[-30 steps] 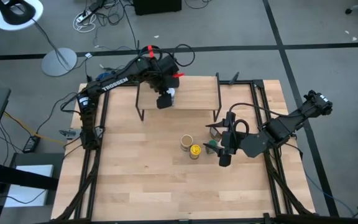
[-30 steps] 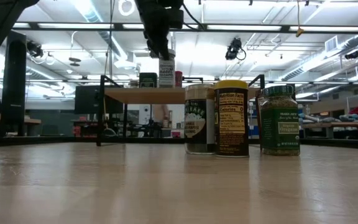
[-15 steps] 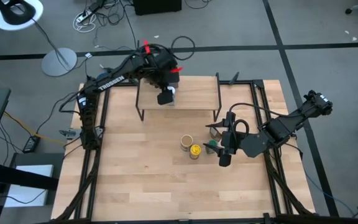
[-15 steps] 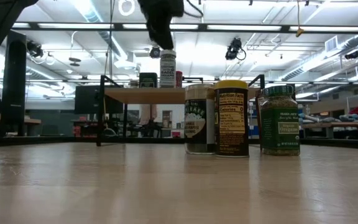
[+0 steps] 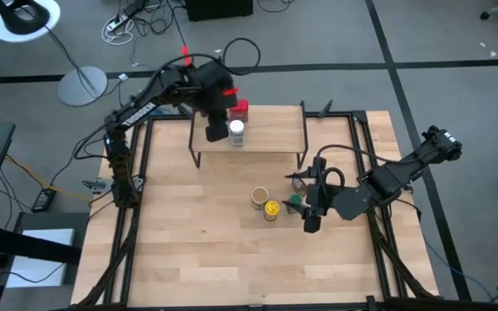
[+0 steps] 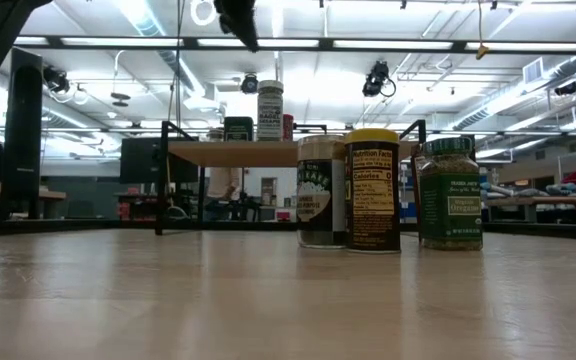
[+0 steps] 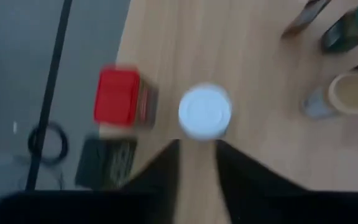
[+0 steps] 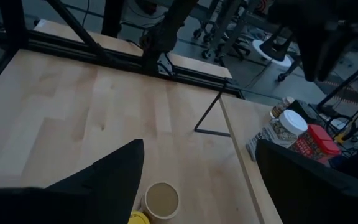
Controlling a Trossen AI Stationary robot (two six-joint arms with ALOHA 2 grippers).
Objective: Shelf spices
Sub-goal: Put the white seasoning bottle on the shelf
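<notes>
High view
- Left gripper [image 5: 217, 131]: hanging over the left part of the shelf [image 5: 271, 131], just left of the white-lidded jar [image 5: 237, 130]; holding nothing.
- White-lidded jar: standing on the shelf board, with the red tin [image 5: 239, 108] just beyond it.
- Right gripper [image 5: 311, 222]: waiting high over the table [image 5: 188, 250], just right of the green jar [image 5: 294, 202].
- Table jars: tan-capped jar [image 5: 258, 198], yellow-lidded jar [image 5: 271, 209] and green jar sitting in a row near the table's middle.

Low view
- Shelf top: carrying the white-lidded jar [image 6: 269, 109], a dark tin [image 6: 237, 128] to its left, a sliver of red to its right.
- Near row: three jars standing close side by side; the yellow-lidded jar [image 6: 372, 190] in the middle, the green jar [image 6: 449, 192] on the right.

Left wrist view
- Fingers [image 7: 161, 171]: standing slightly apart, empty, above the white lid [image 7: 204, 112].
- Red tin [image 7: 118, 98]: sitting beside the white lid; dark tin [image 7: 103, 160] next to it.

Right wrist view
- Fingers [image 8: 114, 171]: spread wide, gripping nothing.
- Tan-capped jar [image 8: 161, 199]: showing between the fingers on the table.
</notes>
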